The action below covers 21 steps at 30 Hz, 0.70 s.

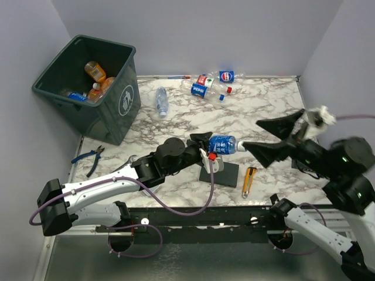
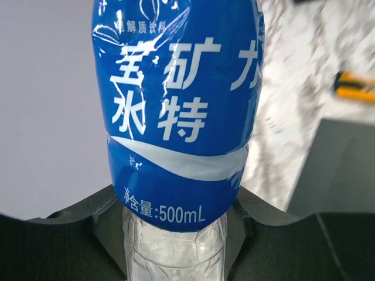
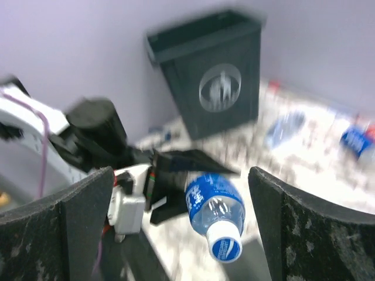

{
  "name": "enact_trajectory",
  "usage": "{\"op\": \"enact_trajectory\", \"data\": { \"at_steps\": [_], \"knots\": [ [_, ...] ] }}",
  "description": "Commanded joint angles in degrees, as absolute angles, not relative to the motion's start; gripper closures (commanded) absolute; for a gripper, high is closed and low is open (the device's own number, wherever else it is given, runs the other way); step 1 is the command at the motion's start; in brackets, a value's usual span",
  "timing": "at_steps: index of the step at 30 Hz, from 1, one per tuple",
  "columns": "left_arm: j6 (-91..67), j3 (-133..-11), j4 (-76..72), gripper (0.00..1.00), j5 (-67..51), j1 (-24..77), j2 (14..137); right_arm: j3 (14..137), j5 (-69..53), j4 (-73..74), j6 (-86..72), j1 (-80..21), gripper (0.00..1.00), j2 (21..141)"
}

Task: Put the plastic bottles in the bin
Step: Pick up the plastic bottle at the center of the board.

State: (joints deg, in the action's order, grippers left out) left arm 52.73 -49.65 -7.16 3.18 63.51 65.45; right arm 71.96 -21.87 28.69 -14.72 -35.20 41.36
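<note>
Top view, the grip: left gripper (image 1: 206,147) is clamped on the blue-label bottle (image 1: 221,143), held above the marble table (image 1: 275,99) mid-scene, cap pointing at the right arm.
Top view, other side: right gripper (image 1: 273,139) is spread wide above and short of the cap end, touching nothing I can make out.
Top view, the score: orange jugs (image 1: 95,71) and at least one more bottle already lie in the bin (image 1: 111,117), far left.
Top view, left to do: a clear bottle (image 1: 162,100) near the bin and a cluster of bottles (image 1: 214,85) at the far edge wait on the table. The yellow utility knife (image 1: 249,180) and black pad (image 1: 225,172) aren't for binning.
Left wrist: the blue label (image 2: 179,117) fills the view, jaws pinching the clear body just below it. Looks a firm hold.
Right wrist: fingers (image 3: 304,228) far apart, bottle (image 3: 214,208) ahead of them untouched, bin (image 3: 187,99) well beyond.
Verdict: partly done. This bottle hangs well apart from the bin, and several more follow.
</note>
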Motion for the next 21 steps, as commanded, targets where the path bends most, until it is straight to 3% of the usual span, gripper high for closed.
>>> {"op": "enact_trajectory", "data": {
  "at_steps": [1, 11, 21],
  "knots": [
    [21.16, -47.85, -14.66, 0.64, -3.06, 63.54, 62.50, 61.89, -13.17, 5.28, -19.45, -35.39, 0.00, 31.33],
    [-27.46, -41.93, -41.09, 0.63, -16.42, 56.92, 60.35, 52.62, -13.61, 0.95, -22.67, -35.40, 0.00, 27.21],
    [-41.69, -43.05, -49.48, 0.63, -20.20, 55.77, 61.76, 49.61, -24.30, -14.09, -30.09, -35.37, 0.01, 37.02]
  ]
}}
